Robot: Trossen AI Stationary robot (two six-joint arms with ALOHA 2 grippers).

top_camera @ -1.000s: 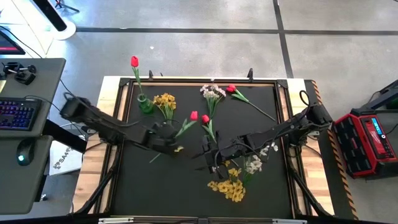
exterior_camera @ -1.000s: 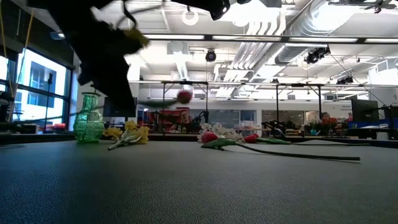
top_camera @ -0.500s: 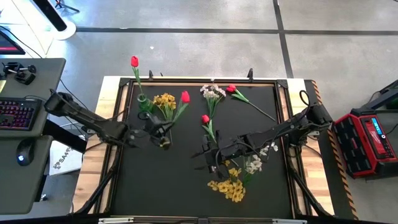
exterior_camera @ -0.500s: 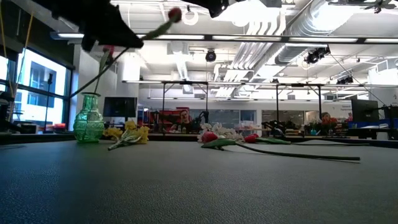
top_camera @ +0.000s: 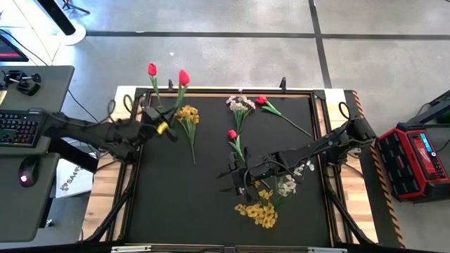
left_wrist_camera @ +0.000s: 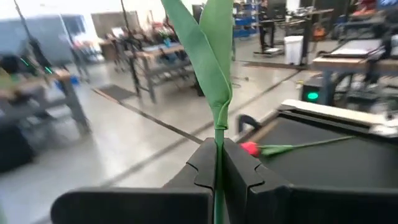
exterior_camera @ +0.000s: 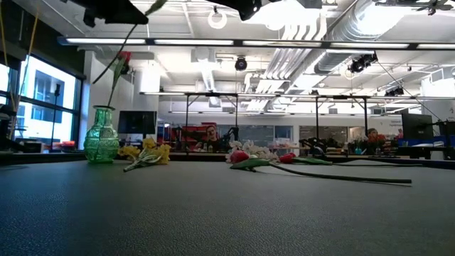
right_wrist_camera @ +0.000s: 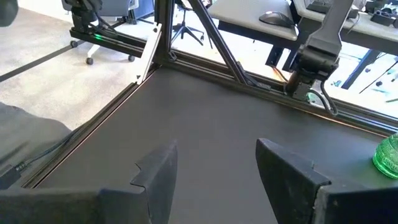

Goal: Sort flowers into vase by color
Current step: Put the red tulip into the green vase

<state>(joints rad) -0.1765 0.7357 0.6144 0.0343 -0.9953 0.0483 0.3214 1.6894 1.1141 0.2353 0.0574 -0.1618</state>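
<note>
**Left arm holds a tulip up by the vase**

The black table (top_camera: pixel 211 211) carries flowers scattered across it. The left arm reaches over the far-left corner; its gripper (top_camera: pixel 156 116) is closed on the green stem of a red tulip (top_camera: pixel 183 76), as the left wrist view shows, with the stem pinched between the fingers (left_wrist_camera: pixel 239 177) and the bloom cut off above. The green vase (exterior_camera: pixel 101 135) is largely hidden under the arm from above; one red tulip (top_camera: pixel 152 69) already stands in it. A yellow spray (top_camera: pixel 187 114) lies just beside the vase.

The right arm stretches low over the table's middle, its gripper (top_camera: pixel 238 178) spread wide and empty, near a second yellow spray (top_camera: pixel 259 212) and a whitish spray (top_camera: pixel 287 185). Two more tulips (top_camera: pixel 233 135) (top_camera: pixel 262 101) and a pale spray (top_camera: pixel 240 105) lie farther back.
</note>
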